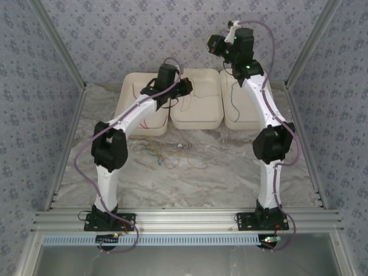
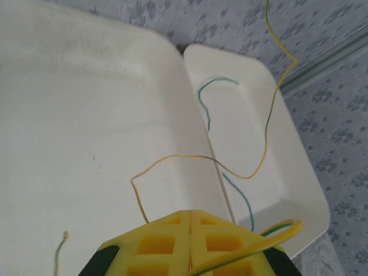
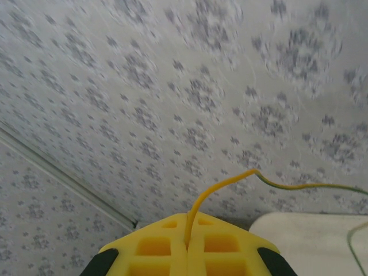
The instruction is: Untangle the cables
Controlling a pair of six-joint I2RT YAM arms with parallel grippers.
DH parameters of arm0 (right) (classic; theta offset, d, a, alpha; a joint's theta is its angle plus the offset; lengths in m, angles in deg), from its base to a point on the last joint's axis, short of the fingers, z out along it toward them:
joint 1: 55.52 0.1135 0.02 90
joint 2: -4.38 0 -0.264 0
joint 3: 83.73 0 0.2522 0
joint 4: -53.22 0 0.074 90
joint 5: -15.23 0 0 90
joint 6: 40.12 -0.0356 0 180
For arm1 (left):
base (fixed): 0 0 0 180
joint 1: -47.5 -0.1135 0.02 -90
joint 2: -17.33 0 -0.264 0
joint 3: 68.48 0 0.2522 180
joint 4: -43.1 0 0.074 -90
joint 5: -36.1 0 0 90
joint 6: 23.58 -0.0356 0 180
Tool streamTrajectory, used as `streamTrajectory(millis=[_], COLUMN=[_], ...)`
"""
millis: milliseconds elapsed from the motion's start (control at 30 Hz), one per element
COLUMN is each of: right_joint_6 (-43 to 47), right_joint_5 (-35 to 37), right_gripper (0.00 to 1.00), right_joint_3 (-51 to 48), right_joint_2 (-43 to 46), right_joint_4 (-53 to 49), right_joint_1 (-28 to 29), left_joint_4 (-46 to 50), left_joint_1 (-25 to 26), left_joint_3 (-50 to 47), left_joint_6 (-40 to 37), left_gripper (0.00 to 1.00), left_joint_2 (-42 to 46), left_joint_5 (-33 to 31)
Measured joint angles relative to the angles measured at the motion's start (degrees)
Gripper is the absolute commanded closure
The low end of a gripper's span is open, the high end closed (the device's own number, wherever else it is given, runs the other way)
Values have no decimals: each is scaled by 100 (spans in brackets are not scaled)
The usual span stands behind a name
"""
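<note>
Marble-look table (image 1: 230, 172), patterned walls (image 1: 144, 34), white trays (image 1: 198, 115) along the far edge. Left tool (image 2: 190, 214) and right tool (image 3: 187, 215) each pinch shut on a yellow-green cable (image 3: 253, 171); mid-table cables (image 1: 164, 152) blur together.

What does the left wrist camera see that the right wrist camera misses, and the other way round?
Left wrist: a white tray and its neighbour from above, a loose green wire lying in the neighbour. Right wrist: little new, mainly patterned wall past a tray corner. Shared: wall, tray, and the left gripper and right gripper each shut on a yellow-green wire.
</note>
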State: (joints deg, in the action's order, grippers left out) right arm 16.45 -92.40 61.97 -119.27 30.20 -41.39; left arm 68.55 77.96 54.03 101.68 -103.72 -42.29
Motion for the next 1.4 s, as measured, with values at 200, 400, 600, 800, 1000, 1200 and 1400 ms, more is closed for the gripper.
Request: streamTrajectory(millis=[200, 400, 600, 800, 1000, 1200, 1400], right_joint_6=[0, 0, 140, 483, 638, 542, -28], right_joint_5=[-85, -81, 0, 463, 1078, 1873, 2885], right_gripper=[100, 100, 45, 40, 40, 44, 40], right_joint_3=[-2, 15, 332, 170, -1419, -3893, -6496], right_joint_2=[-734, -1163, -1565, -1362, 249, 2911, 4535], right_joint_4=[-168, -448, -1062, -1532, -1429, -916, -874], right_joint_1=[72, 114, 144, 264, 509, 1110, 2391], left_joint_4=[79, 280, 146, 393, 487, 619, 850], left_joint_1=[133, 144, 192, 328, 280, 140, 229], left_joint_3=[304, 501, -247, -1172, -2118, -3768, -5659], left_joint_6=[24, 94, 210, 481, 782, 1130, 1515], left_gripper=[100, 86, 41, 23, 19, 22, 16], left_joint_2=[-863, -1137, -706, 490, 2218, 3871, 4903], left_joint_5=[-46, -48, -216, -824, -1475, -1749, -1766])
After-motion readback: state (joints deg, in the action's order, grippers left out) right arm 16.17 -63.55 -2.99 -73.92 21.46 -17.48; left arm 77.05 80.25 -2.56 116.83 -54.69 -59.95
